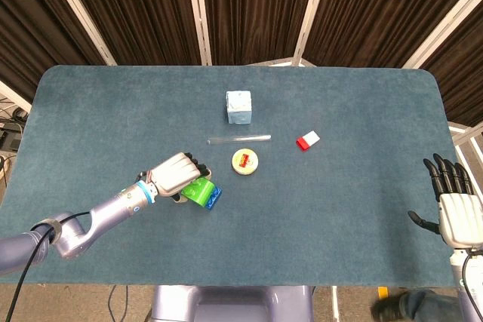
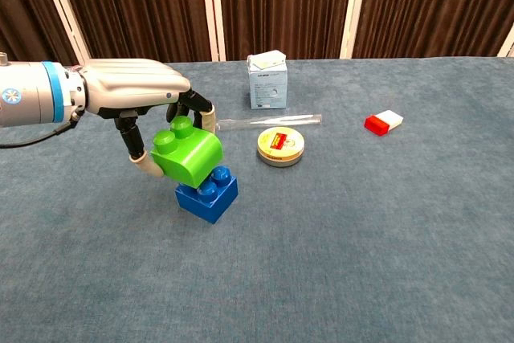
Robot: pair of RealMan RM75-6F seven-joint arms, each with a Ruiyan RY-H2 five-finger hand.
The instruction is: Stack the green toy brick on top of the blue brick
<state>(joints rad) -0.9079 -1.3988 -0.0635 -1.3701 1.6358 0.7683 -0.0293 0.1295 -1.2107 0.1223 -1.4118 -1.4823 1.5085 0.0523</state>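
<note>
My left hand [image 2: 140, 98] [image 1: 175, 175] holds the green toy brick [image 2: 187, 156] [image 1: 199, 190] from its left side, thumb and fingers wrapped around it. The green brick sits tilted over the blue brick [image 2: 210, 193] [image 1: 212, 197], covering its left studs; whether it is seated I cannot tell. The blue brick rests on the teal table [image 2: 361, 222], left of centre. My right hand [image 1: 456, 209] hovers off the table's right edge, fingers spread, holding nothing; only the head view shows it.
Behind the bricks lie a round tin [image 2: 281, 146] [image 1: 245, 161], a clear tube [image 2: 268, 122] [image 1: 239, 139], and a small white-blue box [image 2: 267, 79] [image 1: 238, 106]. A red and white block [image 2: 383, 122] [image 1: 307, 140] sits to the right.
</note>
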